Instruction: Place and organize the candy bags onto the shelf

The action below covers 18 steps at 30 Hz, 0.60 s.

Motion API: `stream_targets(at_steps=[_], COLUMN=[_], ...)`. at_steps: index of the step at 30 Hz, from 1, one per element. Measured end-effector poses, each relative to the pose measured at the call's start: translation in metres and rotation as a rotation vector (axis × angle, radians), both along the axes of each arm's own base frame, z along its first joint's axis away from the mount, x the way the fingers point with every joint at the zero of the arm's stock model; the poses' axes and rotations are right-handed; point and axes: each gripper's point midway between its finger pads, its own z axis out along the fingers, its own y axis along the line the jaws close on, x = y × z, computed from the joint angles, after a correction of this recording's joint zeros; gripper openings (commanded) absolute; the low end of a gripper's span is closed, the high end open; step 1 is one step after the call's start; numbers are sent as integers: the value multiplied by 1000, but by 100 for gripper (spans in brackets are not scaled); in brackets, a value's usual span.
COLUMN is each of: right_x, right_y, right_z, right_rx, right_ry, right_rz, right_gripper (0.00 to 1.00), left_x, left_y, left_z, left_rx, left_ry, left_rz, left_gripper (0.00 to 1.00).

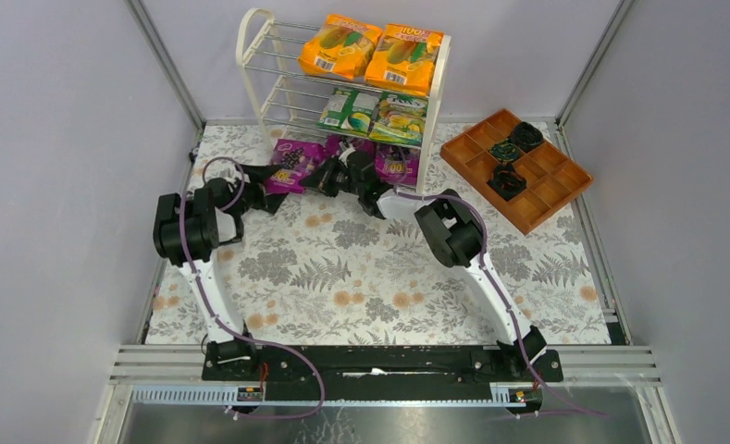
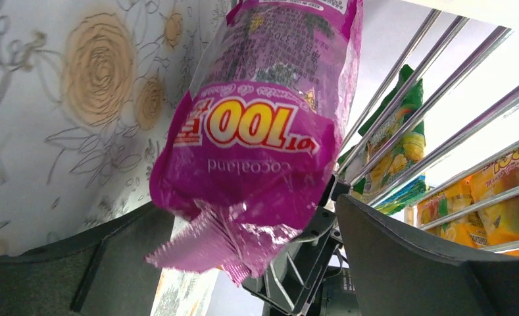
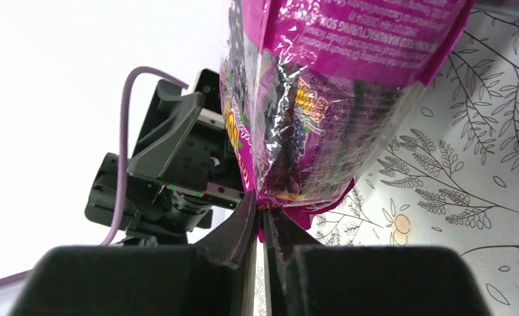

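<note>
A purple candy bag hangs in front of the shelf's bottom tier. My right gripper is shut on its lower sealed edge. My left gripper stands wide open, and the same bag hangs between its fingers without either pressing on it. In the top view the two grippers meet at this bag, left gripper and right gripper. Two orange bags lie on the top tier, two green-yellow bags on the middle tier, and purple bags on the bottom tier.
An orange compartmented tray with black round objects sits to the right of the shelf. The table carries a floral cloth. Grey walls close in the left, right and back.
</note>
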Motion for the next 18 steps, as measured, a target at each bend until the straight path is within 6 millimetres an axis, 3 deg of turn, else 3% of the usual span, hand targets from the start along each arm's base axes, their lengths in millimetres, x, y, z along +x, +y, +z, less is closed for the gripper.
stream_targets(at_steps=[4, 13, 18], right_x=[1, -2, -7], right_y=[-1, -3, -11], right_z=[7, 2, -18], right_rx=[36, 43, -2], right_ry=[13, 28, 50], right_rz=[10, 10, 3], right_gripper=[10, 15, 47], left_x=[8, 16, 18], left_y=[-8, -16, -18], left_z=[1, -7, -9], left_rx=[-15, -50, -78], left_ry=[-11, -2, -8], left_rz=[-14, -19, -12], left_gripper=[89, 60, 51])
